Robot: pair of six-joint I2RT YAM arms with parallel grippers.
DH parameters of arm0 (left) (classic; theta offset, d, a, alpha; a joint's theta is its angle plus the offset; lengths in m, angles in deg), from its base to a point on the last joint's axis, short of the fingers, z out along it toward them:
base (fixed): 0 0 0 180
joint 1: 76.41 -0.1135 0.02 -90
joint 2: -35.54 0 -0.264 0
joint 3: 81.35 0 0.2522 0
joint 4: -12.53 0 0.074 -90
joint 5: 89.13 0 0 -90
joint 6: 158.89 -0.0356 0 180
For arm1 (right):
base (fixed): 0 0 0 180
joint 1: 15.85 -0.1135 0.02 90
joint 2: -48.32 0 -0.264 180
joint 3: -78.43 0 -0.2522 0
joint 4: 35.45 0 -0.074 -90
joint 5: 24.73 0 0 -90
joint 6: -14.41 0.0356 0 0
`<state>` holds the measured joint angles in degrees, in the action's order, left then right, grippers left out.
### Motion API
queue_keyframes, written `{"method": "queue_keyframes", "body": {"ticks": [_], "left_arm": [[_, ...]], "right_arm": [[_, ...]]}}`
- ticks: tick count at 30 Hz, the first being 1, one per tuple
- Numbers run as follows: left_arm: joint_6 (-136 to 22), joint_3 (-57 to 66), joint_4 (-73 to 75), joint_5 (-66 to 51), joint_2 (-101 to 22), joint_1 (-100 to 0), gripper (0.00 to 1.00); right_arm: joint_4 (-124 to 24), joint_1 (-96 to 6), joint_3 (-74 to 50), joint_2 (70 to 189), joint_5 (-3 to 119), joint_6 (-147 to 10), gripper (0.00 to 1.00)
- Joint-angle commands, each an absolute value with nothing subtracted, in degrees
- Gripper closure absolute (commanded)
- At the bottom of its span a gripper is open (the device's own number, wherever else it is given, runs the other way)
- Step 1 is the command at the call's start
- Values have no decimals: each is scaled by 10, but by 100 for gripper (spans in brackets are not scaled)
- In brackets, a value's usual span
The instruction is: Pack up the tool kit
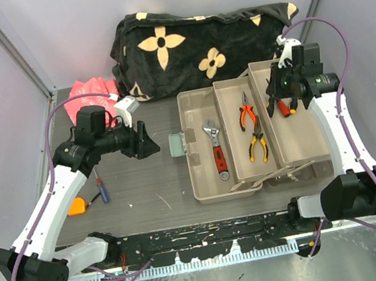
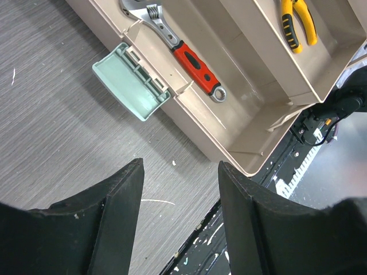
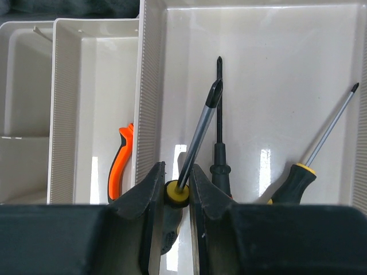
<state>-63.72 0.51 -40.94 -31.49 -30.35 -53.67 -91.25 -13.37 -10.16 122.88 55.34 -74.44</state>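
The beige toolbox (image 1: 205, 197) lies open, its fold-out trays spread to the right. A red-handled wrench (image 1: 218, 151) lies in the left compartment. Two pliers (image 1: 248, 117) lie in the middle tray. My right gripper (image 1: 283, 94) hovers over the right tray (image 3: 150, 86), shut on the yellow collar of a screwdriver (image 3: 200, 129) whose tip points away. Two more screwdrivers (image 3: 218, 114) lie on that tray's floor. My left gripper (image 1: 146, 142) is open and empty above the table, left of the box. A blue screwdriver (image 1: 101, 186) and an orange tape measure (image 1: 77, 206) lie on the table.
The black flower-patterned blanket (image 1: 193, 45) lies behind the box, with a pink bag (image 1: 92, 92) at its left. The box's mint-green latch (image 2: 129, 80) sticks out toward my left gripper (image 2: 180, 163). The wrench (image 2: 192, 57) shows beyond it. Grey walls close in both sides.
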Motion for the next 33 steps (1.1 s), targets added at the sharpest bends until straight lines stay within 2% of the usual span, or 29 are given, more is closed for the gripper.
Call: {"method": "queue_keyframes", "body": {"ticks": [1,3,8,14,18,25,29,33], "left_arm": [[-637,14,-394,-320,-301,-540,45],[-637,14,-395,-320,-301,-540,45],[-636,13,-395,-320,-298,-540,45],[-630,9,-392,-300,-289,-541,45],[-615,5,-412,-204,-279,-560,45],[-632,-73,-467,-118,-313,-710,44],[-668,-104,-464,-69,-394,-815,44],[-686,-74,-472,-60,-478,-893,45]], "right_arm": [[-905,-135,-96,1234,528,-752,80],[-907,-135,-96,1235,527,-753,67],[-906,-135,-99,1226,530,-754,47],[-906,-135,-104,1200,545,-751,42],[-901,-135,-103,1165,565,-745,34],[-870,-135,-101,1074,573,-730,15],[-868,-135,-86,1029,555,-722,12],[-870,-135,-80,1001,530,-714,11]]}}
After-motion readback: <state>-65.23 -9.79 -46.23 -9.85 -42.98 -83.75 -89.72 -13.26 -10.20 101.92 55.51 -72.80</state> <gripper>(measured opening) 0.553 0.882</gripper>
